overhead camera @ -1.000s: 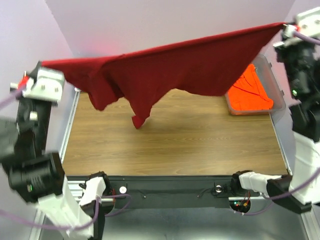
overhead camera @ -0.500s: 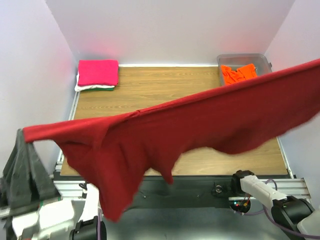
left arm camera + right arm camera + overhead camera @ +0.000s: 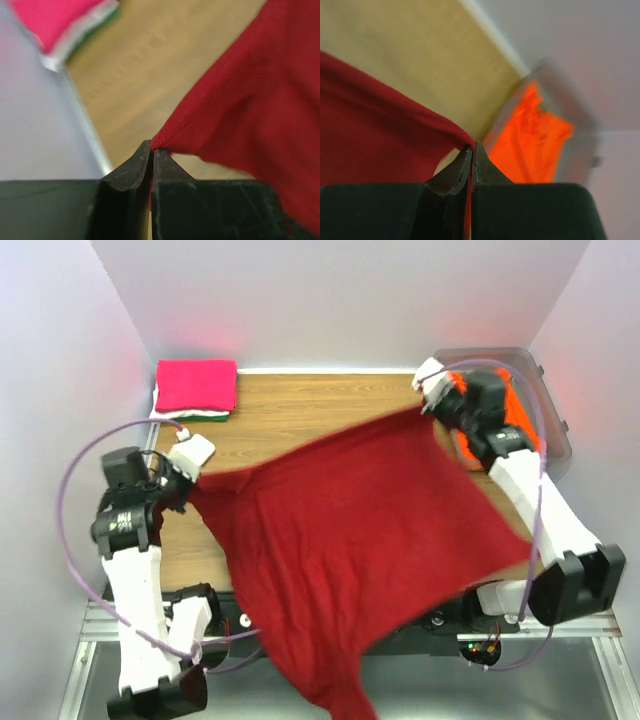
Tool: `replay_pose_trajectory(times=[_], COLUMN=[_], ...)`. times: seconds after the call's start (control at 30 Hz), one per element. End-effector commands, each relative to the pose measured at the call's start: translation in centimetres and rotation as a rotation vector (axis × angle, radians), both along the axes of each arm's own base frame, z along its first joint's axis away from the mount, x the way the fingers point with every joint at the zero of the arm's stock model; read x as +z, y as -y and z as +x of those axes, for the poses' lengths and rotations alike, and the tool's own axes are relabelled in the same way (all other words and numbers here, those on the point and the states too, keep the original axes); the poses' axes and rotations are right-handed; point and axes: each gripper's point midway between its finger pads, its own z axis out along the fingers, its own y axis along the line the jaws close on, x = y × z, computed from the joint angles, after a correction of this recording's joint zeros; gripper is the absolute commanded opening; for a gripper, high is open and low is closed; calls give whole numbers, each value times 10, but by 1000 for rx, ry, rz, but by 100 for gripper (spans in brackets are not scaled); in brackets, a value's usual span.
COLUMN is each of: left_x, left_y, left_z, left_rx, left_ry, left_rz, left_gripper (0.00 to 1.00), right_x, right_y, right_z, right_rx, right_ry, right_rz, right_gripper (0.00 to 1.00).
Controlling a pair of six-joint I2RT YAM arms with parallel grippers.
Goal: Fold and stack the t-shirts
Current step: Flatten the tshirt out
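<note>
Wood-grain counter (image 3: pixel 300 410) between pale walls. You see the dark red t-shirt (image 3: pixel 360 530) stretched over it, its near end hanging past the front edge. On your left gripper (image 3: pixel 152 150) the jaws pinch one hem corner. On your right gripper (image 3: pixel 472 148) they pinch another, beside the clear tub (image 3: pixel 540 365) holding the orange t-shirt (image 3: pixel 535 135). The folded hot pink t-shirt (image 3: pixel 196 385) sits far left.
</note>
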Motion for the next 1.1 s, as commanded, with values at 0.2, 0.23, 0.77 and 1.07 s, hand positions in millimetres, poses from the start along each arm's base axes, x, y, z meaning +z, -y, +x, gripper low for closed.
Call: replay_pose_trajectory(times=[0.2, 0.23, 0.77, 1.07], left_x=[-140, -152, -168, -160], left_y=[-16, -22, -78, -89], left_z=[56, 68, 215, 239], left_rx=[9, 34, 246, 285], left_ry=[-228, -260, -313, -279], left_rz=[-28, -37, -52, -45], left_gripper=[0, 0, 0, 0], right_x=[-133, -159, -194, -188], right_y=[-32, -30, -31, -28], right_z=[37, 48, 179, 209], right_rx=[121, 93, -72, -107], right_ry=[-170, -222, -193, -144], right_rz=[39, 35, 61, 44], right_gripper=[1, 1, 1, 1])
